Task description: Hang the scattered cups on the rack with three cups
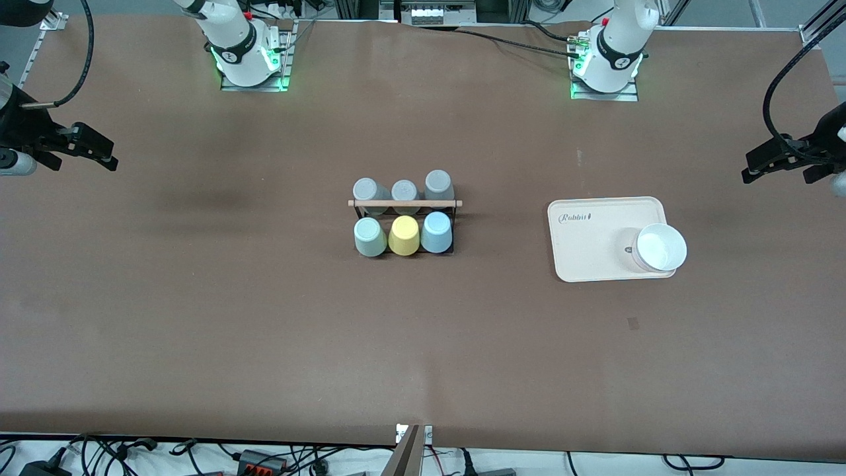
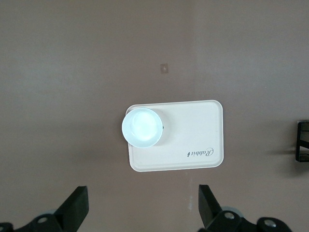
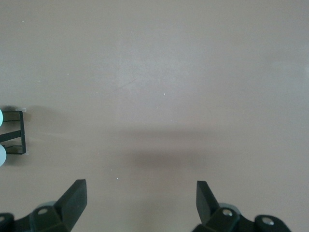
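The black wire rack with a wooden dowel (image 1: 404, 203) stands mid-table. The pale mint green cup (image 1: 369, 237) and the light blue cup (image 1: 436, 232) sit upside down on its pegs nearest the front camera, with a yellow cup (image 1: 404, 235) between them. My left gripper (image 1: 750, 168) is open and empty in the air at the left arm's end of the table, apart from the rack; its wrist view shows its open fingers (image 2: 143, 193). My right gripper (image 1: 106, 153) is open and empty at the right arm's end; its wrist view (image 3: 141, 188) shows one end of the rack (image 3: 17, 133).
Three grey cups (image 1: 404, 190) sit on the rack's row farther from the front camera. A cream tray (image 1: 595, 244) lies toward the left arm's end with a white cup (image 1: 659, 248) on its corner. Both show in the left wrist view: the tray (image 2: 193, 145) and the white cup (image 2: 142, 127).
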You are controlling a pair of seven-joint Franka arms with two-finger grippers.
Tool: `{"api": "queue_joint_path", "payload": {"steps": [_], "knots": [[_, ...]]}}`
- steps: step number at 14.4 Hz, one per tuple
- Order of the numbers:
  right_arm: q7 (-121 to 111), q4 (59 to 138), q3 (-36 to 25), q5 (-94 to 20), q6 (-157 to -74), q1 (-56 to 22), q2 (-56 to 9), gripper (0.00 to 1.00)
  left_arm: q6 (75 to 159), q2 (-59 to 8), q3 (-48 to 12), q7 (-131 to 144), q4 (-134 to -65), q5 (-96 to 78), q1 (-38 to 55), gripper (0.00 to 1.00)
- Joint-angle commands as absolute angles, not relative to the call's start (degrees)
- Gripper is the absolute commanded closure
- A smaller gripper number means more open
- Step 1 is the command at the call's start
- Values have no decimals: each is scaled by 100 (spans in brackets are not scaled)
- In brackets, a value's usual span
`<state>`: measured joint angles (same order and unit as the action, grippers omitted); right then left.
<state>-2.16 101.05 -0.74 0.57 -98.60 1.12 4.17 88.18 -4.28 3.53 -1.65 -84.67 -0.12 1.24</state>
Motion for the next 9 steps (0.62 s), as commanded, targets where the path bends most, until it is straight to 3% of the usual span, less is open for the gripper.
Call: {"api": "queue_joint_path", "payload": {"steps": [1, 9], "knots": [[-167, 10178, -123, -9, -9809, 9, 536, 0, 8745, -352, 325, -316, -8464, -53, 62, 0], [-220, 10169, -114, 53, -9756, 17, 554, 0, 9035, -79, 316, -316, -8912, -53, 62, 0]]}}
